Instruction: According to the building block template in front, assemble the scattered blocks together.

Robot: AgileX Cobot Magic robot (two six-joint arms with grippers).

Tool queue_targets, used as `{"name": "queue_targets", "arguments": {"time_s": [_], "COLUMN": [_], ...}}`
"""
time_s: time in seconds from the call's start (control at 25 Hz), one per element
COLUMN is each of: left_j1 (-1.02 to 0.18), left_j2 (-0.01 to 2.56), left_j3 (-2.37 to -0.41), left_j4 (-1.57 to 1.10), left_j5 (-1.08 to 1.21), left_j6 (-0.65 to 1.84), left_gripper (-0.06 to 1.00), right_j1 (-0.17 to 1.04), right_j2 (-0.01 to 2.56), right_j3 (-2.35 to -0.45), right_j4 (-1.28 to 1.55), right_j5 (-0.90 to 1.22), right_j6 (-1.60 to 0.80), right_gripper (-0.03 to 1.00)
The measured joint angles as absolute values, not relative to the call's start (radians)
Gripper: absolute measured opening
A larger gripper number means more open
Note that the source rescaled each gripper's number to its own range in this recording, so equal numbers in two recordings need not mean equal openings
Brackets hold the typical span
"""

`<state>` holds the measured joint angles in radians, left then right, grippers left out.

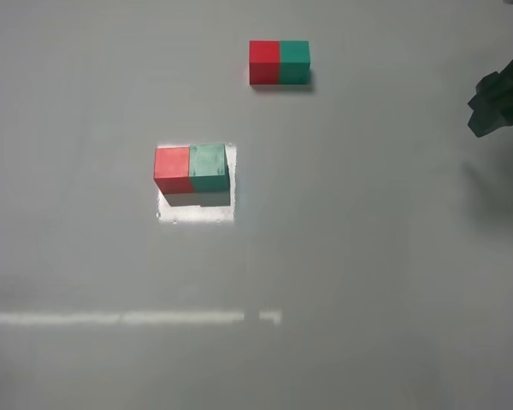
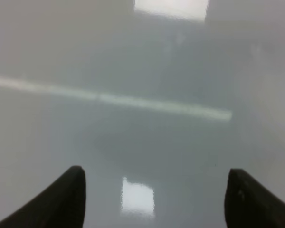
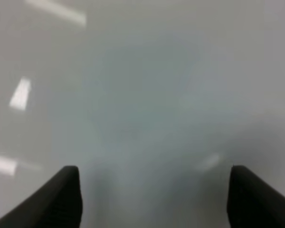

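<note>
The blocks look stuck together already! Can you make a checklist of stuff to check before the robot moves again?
1. Red block and green block side by side, seemingly touching: ok.
2. Colour order matches the template, red to the left, green to the right in the high view: ok.
3. Pair lined up flush like the template: cannot tell; the green one looks slightly offset.
4. Left gripper open and holding nothing: ok.
5. Right gripper open and holding nothing: ok.
6. Right arm at the table's right edge, clear of both pairs: ok.
</note>
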<state>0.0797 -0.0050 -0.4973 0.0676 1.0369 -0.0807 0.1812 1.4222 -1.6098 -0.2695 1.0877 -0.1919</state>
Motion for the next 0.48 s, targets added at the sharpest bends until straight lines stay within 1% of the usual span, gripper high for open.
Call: {"name": "queue_targets", "arguments": {"time_s": [0.2, 0.28, 0.36, 0.48], "left_j1": [0.080, 0.080, 0.080, 0.080], "left_j2": [-0.005, -0.005, -0.005, -0.005], "left_j3": [-0.497, -0.497, -0.497, -0.497], "left_j4": [0.068, 0.068, 0.068, 0.068], "left_j5": [1.037, 1.037, 1.037, 1.037], "left_j6": [-0.081, -0.081, -0.081, -0.081], "left_gripper": [0.53, 0.53, 0.53, 0.53], "right_j1": [0.133, 0.092, 0.034, -0.053], "right_j2": [1.419, 1.416, 1.405, 1.370], "right_j3": [-1.610, -1.609, -1.609, -1.609], "right_j4": [-0.256, -0.233, -0.179, -0.078], "right_j5": [1.129, 1.146, 1.152, 1.154], "right_j6": [-0.159, -0.127, -0.124, -0.144], "right_gripper": [0.64, 0.64, 0.61, 0.54]}}
